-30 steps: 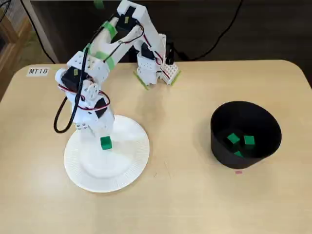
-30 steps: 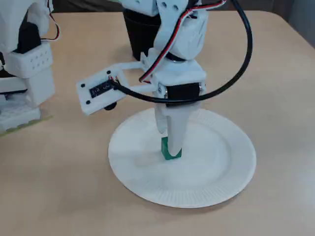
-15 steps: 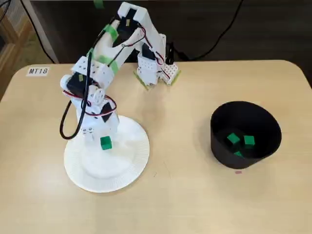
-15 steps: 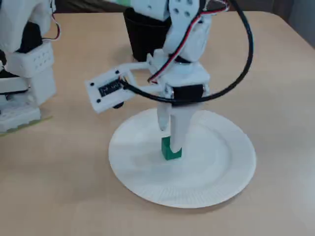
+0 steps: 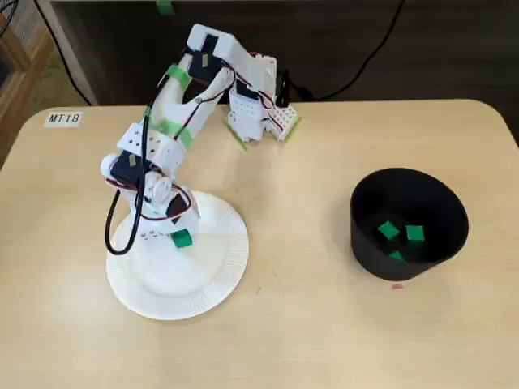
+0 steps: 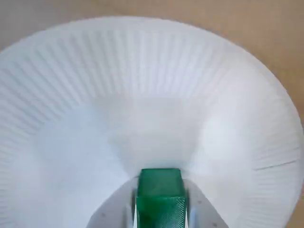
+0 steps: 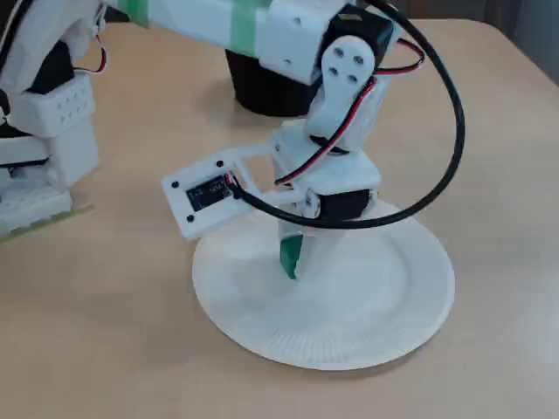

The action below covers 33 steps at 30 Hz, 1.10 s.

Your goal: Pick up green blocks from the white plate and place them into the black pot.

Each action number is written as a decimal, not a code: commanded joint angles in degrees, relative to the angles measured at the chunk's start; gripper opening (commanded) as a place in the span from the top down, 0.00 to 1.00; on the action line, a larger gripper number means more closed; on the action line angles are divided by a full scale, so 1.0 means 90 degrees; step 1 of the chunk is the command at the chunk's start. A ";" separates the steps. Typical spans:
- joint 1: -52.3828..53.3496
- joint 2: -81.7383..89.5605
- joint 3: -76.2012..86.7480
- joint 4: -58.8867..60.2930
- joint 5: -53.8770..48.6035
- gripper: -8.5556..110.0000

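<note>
I'm at the pick-up step. The hand (image 7: 292, 251) is closed down narrow on the green block (image 7: 289, 259), one finger on each side of it. The wrist view shows the green block (image 6: 160, 195) seated between the fingers at the bottom middle of the frame. It hangs tilted over the middle of the white plate (image 7: 397, 336). I can't tell whether its lower corner is clear of the plate or touching it.

In a fixed view the hand is over the upper middle part of the white plate (image 5: 203, 298), at lower left of the frame. The black pot (image 5: 363, 241) sits at centre right, well apart. Three green blocks (image 5: 388, 230) already lie inside it.

My next move, as I judge it, is a straight lift so the block clears the plate's raised rim. After that comes a swing across to the right of the frame, high enough to pass over the pot's wall, and then a release over the opening.

The counter (image 5: 308, 324) between plate and pot is bare. The black cable (image 5: 109, 237) loops beside the hand at the plate's left edge, so I'd watch that it doesn't drag the plate. The pot stands near the counter's right edge.
</note>
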 commanded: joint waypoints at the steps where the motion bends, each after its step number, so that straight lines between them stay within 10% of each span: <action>1: 0.0078 -0.0029 -0.0527 -0.0068 -0.0361 0.95; 13: -0.0713 -0.0889 -0.7549 -0.0049 -0.4619 0.95; 18: -0.2051 0.0381 -0.7578 0.0039 -0.6650 0.95; 33: -0.6025 0.3818 -0.4414 0.0020 -0.4854 0.95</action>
